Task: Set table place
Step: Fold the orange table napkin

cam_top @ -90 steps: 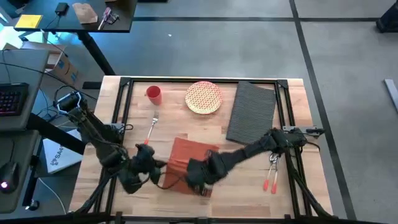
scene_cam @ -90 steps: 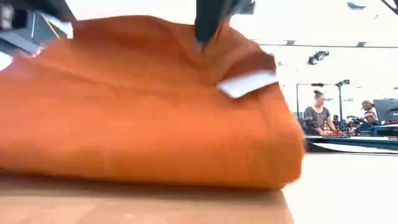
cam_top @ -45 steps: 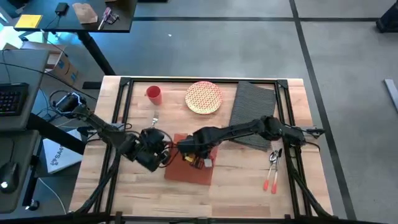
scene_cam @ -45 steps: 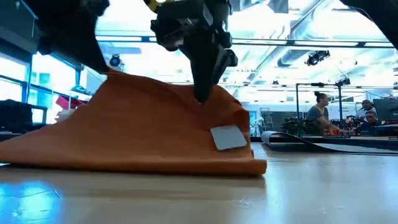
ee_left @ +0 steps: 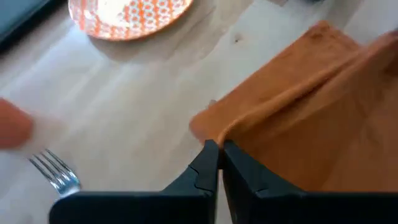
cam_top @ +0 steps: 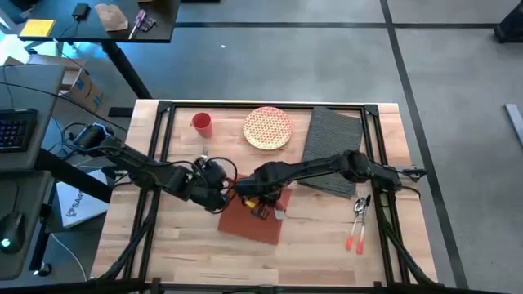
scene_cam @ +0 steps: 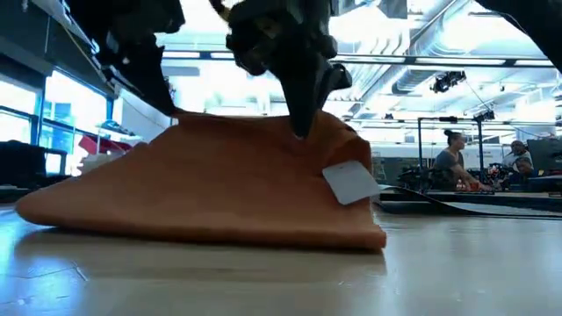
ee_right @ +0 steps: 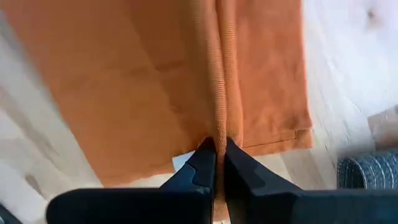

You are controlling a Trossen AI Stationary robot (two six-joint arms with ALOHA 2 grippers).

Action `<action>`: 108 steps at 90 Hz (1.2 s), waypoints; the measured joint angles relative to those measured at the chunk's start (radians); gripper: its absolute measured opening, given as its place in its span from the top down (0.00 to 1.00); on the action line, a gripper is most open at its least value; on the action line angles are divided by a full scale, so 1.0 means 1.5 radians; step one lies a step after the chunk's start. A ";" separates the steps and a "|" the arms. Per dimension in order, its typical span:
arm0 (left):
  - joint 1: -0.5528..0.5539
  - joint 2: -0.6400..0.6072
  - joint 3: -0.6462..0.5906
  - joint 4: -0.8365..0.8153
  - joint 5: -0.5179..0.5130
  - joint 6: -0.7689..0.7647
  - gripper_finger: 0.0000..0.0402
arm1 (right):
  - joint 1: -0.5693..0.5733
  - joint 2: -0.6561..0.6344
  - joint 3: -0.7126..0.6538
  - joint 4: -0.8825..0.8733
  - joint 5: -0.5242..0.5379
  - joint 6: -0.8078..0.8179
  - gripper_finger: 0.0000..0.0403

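Observation:
A rust-orange napkin [cam_top: 260,219] lies near the middle of the table [cam_top: 163,245], its upper part pulled up into a tent [scene_cam: 219,189], its lower edge on the wood. My left gripper [cam_top: 219,194] and right gripper [cam_top: 252,198] are both shut on it, side by side. The dark grey ribbed placemat [cam_top: 331,147] lies flat at the far right, apart from both grippers. A white tag [scene_cam: 351,183] hangs on the napkin's right side. My left gripper pinches the napkin's raised edge near a corner [ee_left: 214,134] between its two shut fingers. The cloth slopes away from the fingers down to the table. My right gripper pinches a raised ridge of the napkin [ee_right: 219,127] between its two fingers, coming from above and pointing down [scene_cam: 303,118]. The fingers lie along the ridge. The cloth falls away on both sides, its lower edge on the table.
An orange-patterned plate [cam_top: 267,128] and a red cup [cam_top: 202,124] stand near the far edge. A fork [ee_left: 57,174] lies left of the napkin. Utensils with red handles [cam_top: 356,224] lie at the right, near the black frame bar [cam_top: 384,188].
Both grippers have gone toward the table's far edge and up, staying shut on the napkin. The napkin's held part has moved with them away from the near edge and now stands as a tent; its lower edge stays on the table.

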 joint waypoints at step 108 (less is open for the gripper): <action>0.076 0.075 0.002 0.191 0.203 0.278 0.67 | -0.027 -0.044 -0.119 -0.096 0.068 0.050 0.60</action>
